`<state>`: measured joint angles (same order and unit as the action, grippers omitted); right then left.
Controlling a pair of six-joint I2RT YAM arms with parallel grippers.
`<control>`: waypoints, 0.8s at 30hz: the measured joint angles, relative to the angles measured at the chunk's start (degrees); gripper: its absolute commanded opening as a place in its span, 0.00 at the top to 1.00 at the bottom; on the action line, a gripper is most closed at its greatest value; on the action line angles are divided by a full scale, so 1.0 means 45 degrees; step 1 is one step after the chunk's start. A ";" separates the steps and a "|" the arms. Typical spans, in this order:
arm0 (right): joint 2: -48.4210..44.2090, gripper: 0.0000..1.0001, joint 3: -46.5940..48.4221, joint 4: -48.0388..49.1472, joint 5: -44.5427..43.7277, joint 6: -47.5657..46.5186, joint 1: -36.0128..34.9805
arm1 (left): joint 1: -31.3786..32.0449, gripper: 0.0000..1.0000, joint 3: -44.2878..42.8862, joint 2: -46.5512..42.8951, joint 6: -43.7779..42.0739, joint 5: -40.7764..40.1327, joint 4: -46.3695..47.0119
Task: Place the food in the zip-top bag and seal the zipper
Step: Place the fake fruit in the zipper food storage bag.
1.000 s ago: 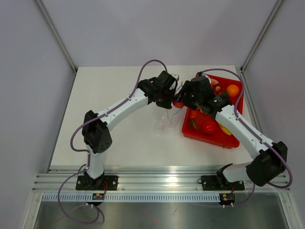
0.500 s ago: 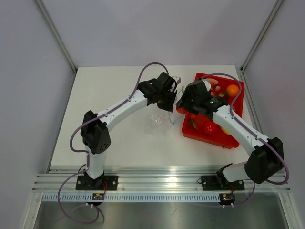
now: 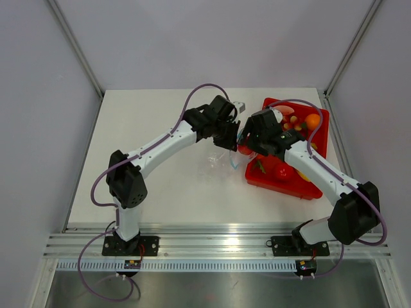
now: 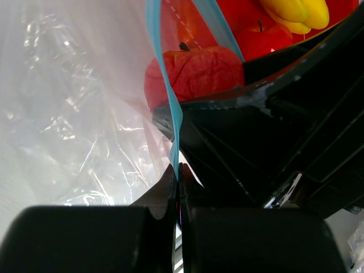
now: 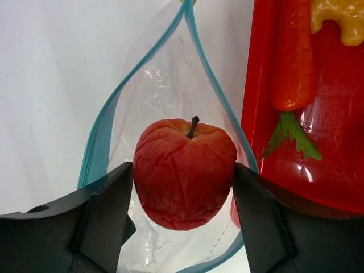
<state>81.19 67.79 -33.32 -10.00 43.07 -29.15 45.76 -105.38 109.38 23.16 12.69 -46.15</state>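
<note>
the right gripper (image 5: 182, 176) clamps its black fingers on both sides of a wrinkled, matte red apple (image 5: 185, 165) with a dark stem. the apple is between the fingers, framed by the open mouth of the clear, crinkly zip-top bag (image 5: 165, 91). whether it is inside i cannot tell. the bag's lower part is cut off. the left gripper (image 4: 178, 190) pinches the thin light-blue zipper (image 4: 170, 108) between fingers pressed together. right of the right fingers, a glossy red tray (image 5: 256, 68) holds a carrot (image 5: 293, 62) and a cropped yellow piece (image 5: 341, 20).
</note>
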 measured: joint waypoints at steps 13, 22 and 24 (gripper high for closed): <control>-0.0238 0.31 0.0005 -0.0418 0.0005 -0.0083 0.0000 | -0.0005 1.00 0.0000 0.0005 -0.0053 -0.0175 -0.0053; -0.2220 0.34 0.0015 -0.0884 -0.0865 -0.0151 0.0000 | -0.0078 1.00 0.0000 0.0015 -0.0189 -0.0233 -0.0078; -0.2419 0.32 0.0015 -0.1005 -0.1209 -0.0155 0.0015 | -0.0078 1.00 0.0000 0.0019 -0.0199 -0.0238 -0.0102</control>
<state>70.30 67.85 -37.85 -15.44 42.37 -29.08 45.41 -105.38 109.47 22.26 11.62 -46.61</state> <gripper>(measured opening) 0.661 0.008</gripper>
